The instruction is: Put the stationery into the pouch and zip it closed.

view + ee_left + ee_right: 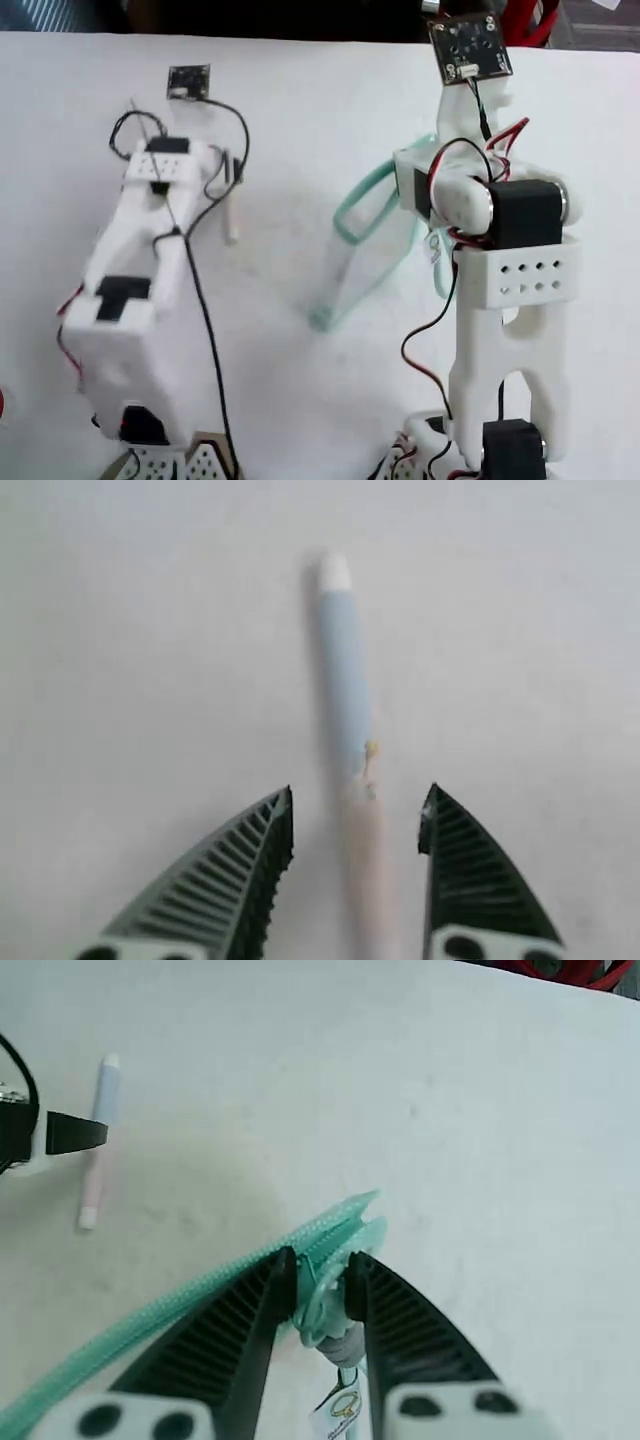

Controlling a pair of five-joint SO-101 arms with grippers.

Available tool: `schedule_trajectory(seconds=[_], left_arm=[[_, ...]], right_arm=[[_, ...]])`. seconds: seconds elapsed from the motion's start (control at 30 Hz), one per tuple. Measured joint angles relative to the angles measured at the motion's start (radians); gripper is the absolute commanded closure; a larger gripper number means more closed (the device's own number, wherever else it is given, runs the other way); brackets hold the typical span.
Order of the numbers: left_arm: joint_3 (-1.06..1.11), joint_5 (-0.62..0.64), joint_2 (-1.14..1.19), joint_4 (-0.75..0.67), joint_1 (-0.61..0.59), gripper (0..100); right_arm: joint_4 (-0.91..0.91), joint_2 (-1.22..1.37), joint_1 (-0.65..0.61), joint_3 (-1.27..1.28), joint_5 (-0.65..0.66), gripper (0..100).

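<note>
Pen [345, 680]: centre frame; likely light, stiff, slick; grasp mid-barrel.
Left gripper [358, 792]: jaws apart, straddling Pen.
Right gripper [321, 1258]: clamped on pouch [200, 1285] zipper end; pouch limp.

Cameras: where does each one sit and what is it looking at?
High view: above the table, looking down at both arms, the pen and the pouch.
Left wrist view: on the left arm, looking past its open left gripper at the pen.
Right wrist view: on the right arm, looking past the right gripper shut on the pouch's zipper end.
Shared: all three show the pen.
</note>
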Motion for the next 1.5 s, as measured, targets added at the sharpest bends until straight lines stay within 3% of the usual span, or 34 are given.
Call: schedule_trajectory(seconds=[0.13,0.3,0.53,0.73,0.97,1.13,1.4,1.5], left_arm=[[-0.313,0.005,0.241,0.121,0.000,80],[-0.667,0.008,0.479,0.269,0.002,98],[-1.119,0.000,0.695,0.542,0.003,98],[-1.514,0.000,0.700,0.809,0.044,98],[-1.504,-0.018,0.408,0.845,0.118,98],[-1.375,-0.017,0.110,0.845,0.152,98],[-0.776,-0.025,-0.512,0.838,0.384,98],[-0.542,-0.028,-0.784,0.743,0.502,98]], right_arm=[[0.000,0.000,0.000,0.000,0.000,93.2],[0.000,0.000,-0.002,0.000,0.000,93.2],[0.000,0.000,0.000,0.000,0.000,93.2],[0.000,0.000,0.000,0.000,0.000,93.2],[-0.003,0.000,-0.008,0.003,0.000,93.2],[-0.026,-0.003,-0.006,0.037,0.000,93.2],[-0.037,-0.003,-0.011,0.048,-0.002,93.2],[-0.037,-0.003,-0.011,0.048,-0.002,93.2]])
